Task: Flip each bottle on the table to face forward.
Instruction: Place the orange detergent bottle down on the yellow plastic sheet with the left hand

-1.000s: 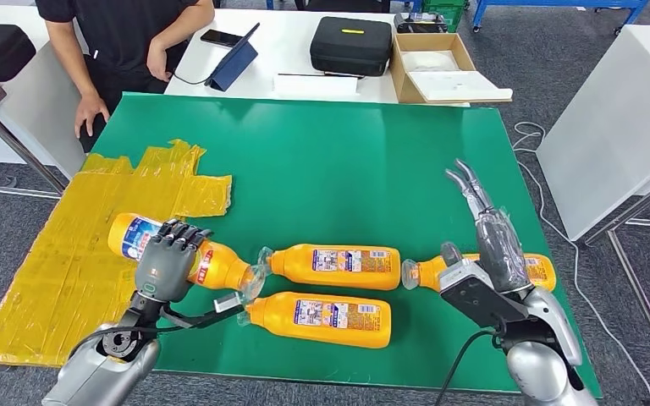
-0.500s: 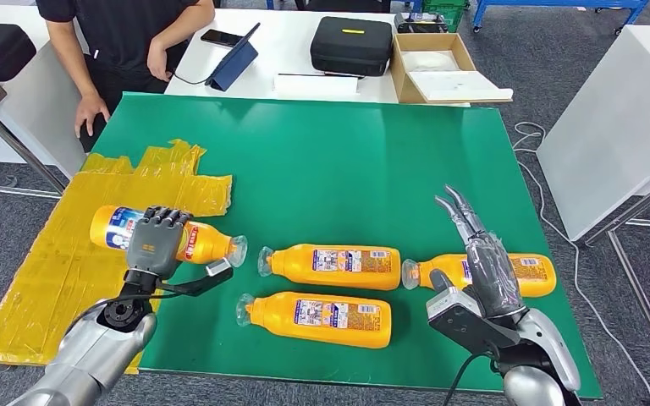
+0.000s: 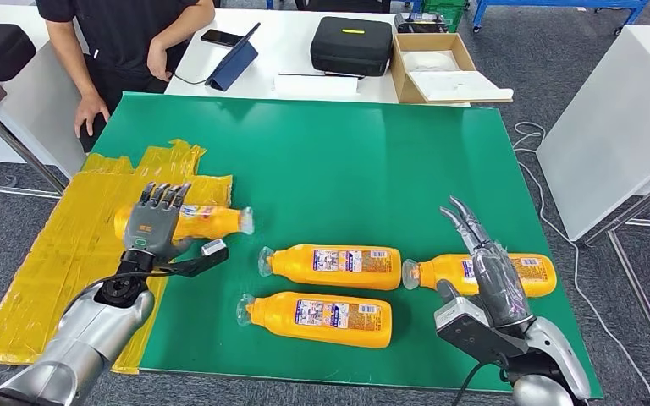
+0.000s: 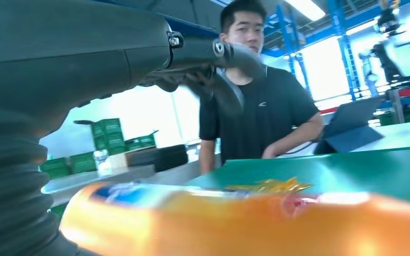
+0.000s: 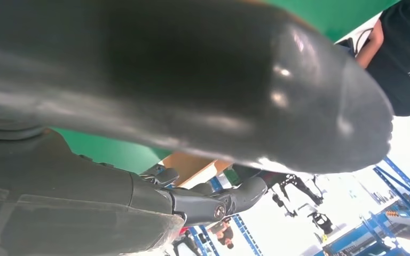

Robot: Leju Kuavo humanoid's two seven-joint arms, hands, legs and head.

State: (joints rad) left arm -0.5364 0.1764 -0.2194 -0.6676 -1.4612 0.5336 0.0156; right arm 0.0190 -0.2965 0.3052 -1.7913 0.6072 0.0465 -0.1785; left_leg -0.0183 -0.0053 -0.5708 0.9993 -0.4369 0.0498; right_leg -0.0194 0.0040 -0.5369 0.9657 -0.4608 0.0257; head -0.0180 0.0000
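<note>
Four orange bottles lie on their sides on the green table [image 3: 347, 161]. One bottle [image 3: 207, 222] rests at the edge of the yellow sheet, cap pointing right. My left hand [image 3: 154, 227] lies over its bottom half with fingers straightened and thumb spread; in the left wrist view the fingers [image 4: 213, 58] stand clear above the blurred bottle [image 4: 245, 218]. The middle bottle [image 3: 334, 266] and the front bottle [image 3: 317, 320] lie label up, caps to the left. My right hand [image 3: 489, 271] hovers with fingers outstretched over the right bottle [image 3: 529, 272], partly hiding it.
A crumpled yellow plastic sheet [image 3: 68, 254] covers the table's left side. A person [image 3: 127, 34] sits at the far left corner, one hand on the edge. Behind the table are a tablet [image 3: 233, 59], a black case [image 3: 351, 42] and a cardboard box [image 3: 440, 68].
My left hand has moved its bottle back and away from the other bottles, and its fingers have straightened. My right hand has drawn back lower over the right bottle.
</note>
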